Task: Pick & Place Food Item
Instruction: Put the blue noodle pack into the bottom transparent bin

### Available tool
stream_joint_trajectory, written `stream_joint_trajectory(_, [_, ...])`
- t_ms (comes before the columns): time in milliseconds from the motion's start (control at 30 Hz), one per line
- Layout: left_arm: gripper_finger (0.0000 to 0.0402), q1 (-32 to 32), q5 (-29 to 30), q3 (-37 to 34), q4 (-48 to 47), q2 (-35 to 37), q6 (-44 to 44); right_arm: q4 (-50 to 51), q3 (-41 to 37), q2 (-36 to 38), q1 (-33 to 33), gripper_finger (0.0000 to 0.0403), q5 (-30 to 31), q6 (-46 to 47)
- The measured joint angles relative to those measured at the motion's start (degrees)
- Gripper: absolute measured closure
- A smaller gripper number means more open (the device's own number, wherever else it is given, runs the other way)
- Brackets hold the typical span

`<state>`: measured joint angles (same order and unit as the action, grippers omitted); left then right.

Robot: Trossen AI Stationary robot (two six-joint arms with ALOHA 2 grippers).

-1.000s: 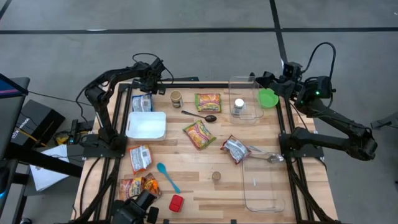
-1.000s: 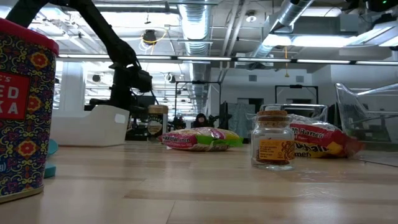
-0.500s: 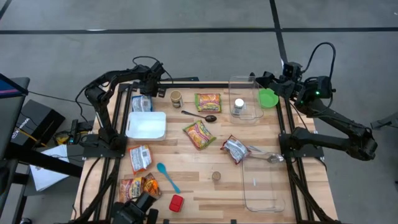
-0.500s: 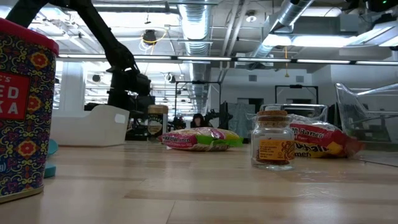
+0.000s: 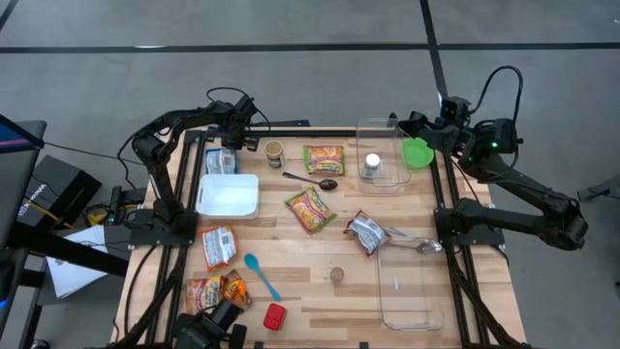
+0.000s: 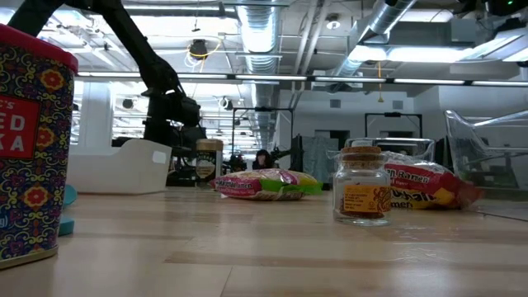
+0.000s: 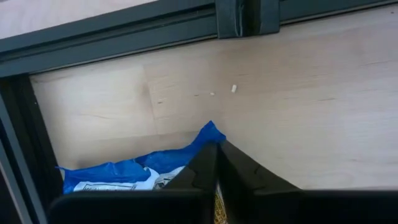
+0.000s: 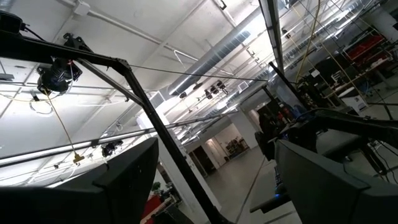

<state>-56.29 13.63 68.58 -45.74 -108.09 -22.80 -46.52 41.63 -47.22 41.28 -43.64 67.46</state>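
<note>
A blue-and-white food packet lies flat at the table's far left corner, just behind the white bin. My left gripper points steeply down onto it, shut on its blue end. In the low view the bin hides the fingertips and the packet. My right gripper is raised at the far right edge, tilted upward. Its fingers stand wide open around nothing. My left gripper pinches the packet's blue sealed end near its pointed corner between its two fingers. The fingers come steeply from above. A sliver of wrapper shows between them. The packet's body lies on the table.
A brown jar, two noodle packets and a spoon lie mid-table. Clear containers stand at far right and near right. A silver packet, small jar, blue spoon and red tin are nearer.
</note>
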Motion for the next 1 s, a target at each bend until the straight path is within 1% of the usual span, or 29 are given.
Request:
stream_joint_trajectory(133, [0.0400, 0.00, -0.12, 0.00, -0.01, 0.00, 0.36, 0.00, 0.00, -0.02, 0.00, 0.0088, -0.02, 0.01])
stream_joint_trajectory(267, [0.0401, 0.15, -3.25, -0.01, 0.79, 0.63, 0.52, 0.00, 0.00, 0.00, 0.00, 0.0088, -0.02, 0.02])
stream_joint_trajectory(367, [0.0401, 0.46, -3.83, -0.02, 1.62, 2.56, 1.31, 0.00, 0.00, 0.00, 0.00, 0.0088, -0.02, 0.02])
stream_joint_trajectory(500, [0.0401, 0.48, -4.95, -0.02, 1.56, 6.40, 2.04, -0.06, 0.00, -0.02, 0.00, 0.0088, -0.02, 0.02])
stream_joint_trajectory(833, [0.0401, 0.46, -7.93, -0.02, 1.72, 18.33, 8.41, -0.20, 0.00, -0.02, 0.00, 0.0088, -0.02, -0.59])
stream_joint_trajectory(1000, [0.0401, 0.44, -9.85, -0.01, 2.01, 23.24, 9.05, -0.22, 0.00, 0.00, 0.00, 0.0088, 0.00, -1.59])
